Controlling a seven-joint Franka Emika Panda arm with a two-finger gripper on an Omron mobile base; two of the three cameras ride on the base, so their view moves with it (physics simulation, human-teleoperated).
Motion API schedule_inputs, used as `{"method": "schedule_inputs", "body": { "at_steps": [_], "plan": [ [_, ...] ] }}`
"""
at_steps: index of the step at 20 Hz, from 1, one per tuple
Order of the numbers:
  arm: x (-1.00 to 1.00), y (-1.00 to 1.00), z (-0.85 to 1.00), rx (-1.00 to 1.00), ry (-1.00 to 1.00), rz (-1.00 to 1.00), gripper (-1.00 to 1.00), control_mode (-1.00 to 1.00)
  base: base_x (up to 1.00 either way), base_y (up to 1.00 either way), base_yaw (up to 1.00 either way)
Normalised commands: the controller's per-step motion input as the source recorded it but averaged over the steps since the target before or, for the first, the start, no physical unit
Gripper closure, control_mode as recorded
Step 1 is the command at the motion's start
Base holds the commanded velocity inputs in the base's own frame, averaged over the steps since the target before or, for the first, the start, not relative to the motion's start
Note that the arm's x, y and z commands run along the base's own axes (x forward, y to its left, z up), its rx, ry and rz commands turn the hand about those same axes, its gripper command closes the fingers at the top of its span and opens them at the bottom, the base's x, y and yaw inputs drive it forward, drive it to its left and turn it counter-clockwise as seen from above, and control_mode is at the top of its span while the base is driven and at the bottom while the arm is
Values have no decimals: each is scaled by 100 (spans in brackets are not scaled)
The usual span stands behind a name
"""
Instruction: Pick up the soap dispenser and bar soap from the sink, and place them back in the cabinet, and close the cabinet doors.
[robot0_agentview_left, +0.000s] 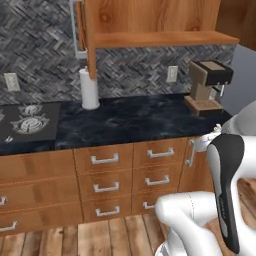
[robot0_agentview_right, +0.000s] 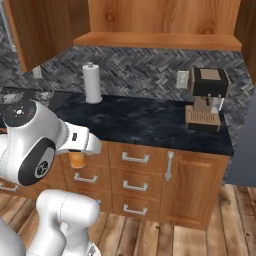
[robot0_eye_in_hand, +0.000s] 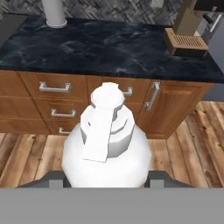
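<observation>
My gripper is shut on the soap dispenser, whose white pump top rises between the two dark fingertips in the hand view. From the right base, its orange-amber body hangs under the gripper, in front of the drawers and below the counter's edge. The cabinet hangs above the counter with its wooden shelf bare. The cabinet doors stand open, the left door swung out and seen edge-on from the left base. The sink and the bar soap are out of view.
On the dark marble counter stand a white paper-towel roll and a coffee machine. A black stovetop lies at the left. Drawers with silver handles line the front, above a wooden floor.
</observation>
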Motion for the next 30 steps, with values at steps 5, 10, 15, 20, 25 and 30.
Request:
{"method": "schedule_inputs", "body": {
  "at_steps": [5,10,15,20,25,30],
  "plan": [
    [0,0,0,0,0,0,100,100,64,-9,-12],
    [0,0,0,0,0,0,100,100,45,-12,-17],
    [0,0,0,0,0,0,100,100,35,-1,-18],
    [0,0,0,0,0,0,100,100,42,-14,-4],
    [0,0,0,0,0,0,100,100,44,-27,0],
    [0,0,0,0,0,0,100,100,52,-23,1]
  ]
}}
